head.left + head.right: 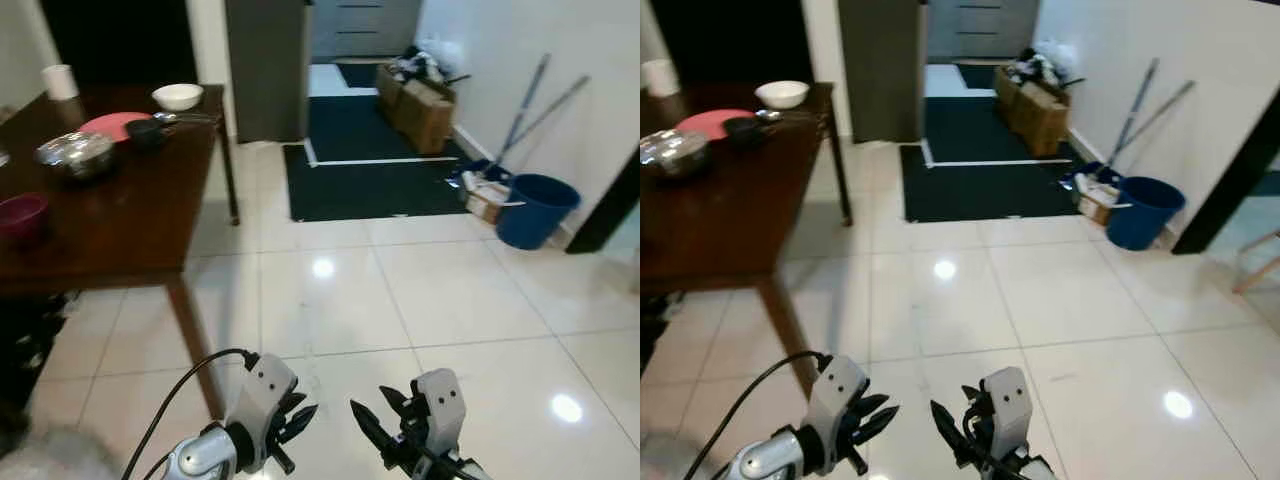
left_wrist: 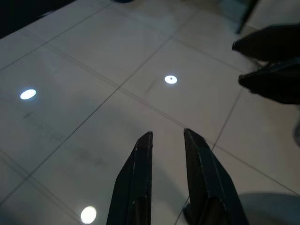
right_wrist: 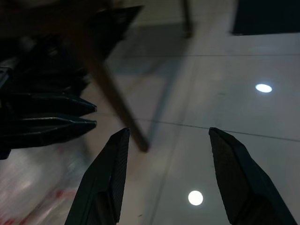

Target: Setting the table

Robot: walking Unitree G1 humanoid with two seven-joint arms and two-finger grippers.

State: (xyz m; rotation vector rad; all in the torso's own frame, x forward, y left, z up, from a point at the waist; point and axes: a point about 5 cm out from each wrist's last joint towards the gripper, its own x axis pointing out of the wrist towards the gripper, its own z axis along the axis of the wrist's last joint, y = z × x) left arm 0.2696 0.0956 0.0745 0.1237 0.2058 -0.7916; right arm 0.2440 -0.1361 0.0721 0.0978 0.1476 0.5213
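Both grippers sit nearest my cameras, low in the head views and held out over bare white floor tiles (image 1: pixel 430 290) with nothing in either; I read that as a carry-nothing travelling pose, arms tucked in front so they clear the furniture while I line up on the table; the left gripper (image 1: pixel 300 420) has its two black fingers (image 2: pixel 140 183) only a narrow gap apart and empty, while the right gripper (image 1: pixel 372 418) stands with its jaws spread wide, also empty. To my left is the dark wooden table (image 1: pixel 130 230), well apart from both grippers; on it are a white bowl (image 1: pixel 177 96), a pink plate (image 1: pixel 112 125) with a small dark bowl (image 1: pixel 147 132) just beside it, a steel bowl (image 1: pixel 75 154), a maroon bowl (image 1: pixel 20 215) near the front edge and a white cup (image 1: pixel 60 81) at the far corner; they are bunched along the far and left side, so I judge the setting is not yet laid out. The head views give me the tabletop and, to the right by the wall, a blue bucket (image 1: pixel 535 210) and cardboard boxes (image 1: pixel 418 105); the right wrist view instead shows the table leg (image 3: pixel 115 101) close ahead, and the left wrist view the floor.
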